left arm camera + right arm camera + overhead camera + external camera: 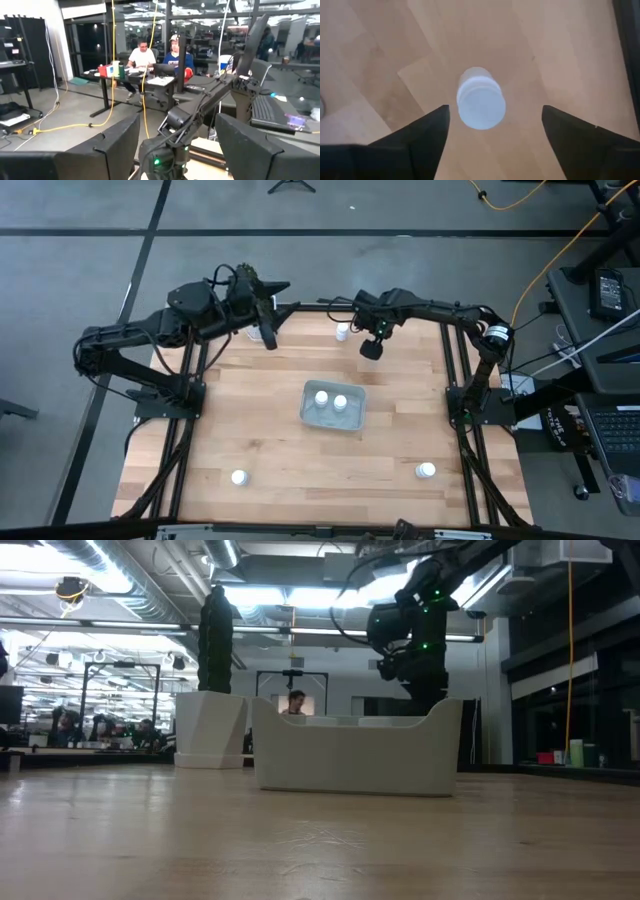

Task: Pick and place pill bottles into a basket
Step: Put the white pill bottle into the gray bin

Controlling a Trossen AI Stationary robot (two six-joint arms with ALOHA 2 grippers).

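Observation:
The pale basket (333, 408) sits mid-table and holds two white pill bottles (321, 398) (340, 402). More bottles stand on the table at the far edge (342, 332), near left (238, 477) and near right (427, 471). My right gripper (371, 348) hangs open above the far part of the table. In the right wrist view its fingers stand on either side of an upright bottle (481, 102) below them, without touching it. My left gripper (268, 337) is open and empty at the far left; its fingers (115, 147) point level across the table.
A white hexagonal cactus pot (210, 730) stands at the table's far left, near my left arm. In the low view the basket (355, 755) stands in front of my right gripper (420, 650). People sit at desks beyond the table (145, 55).

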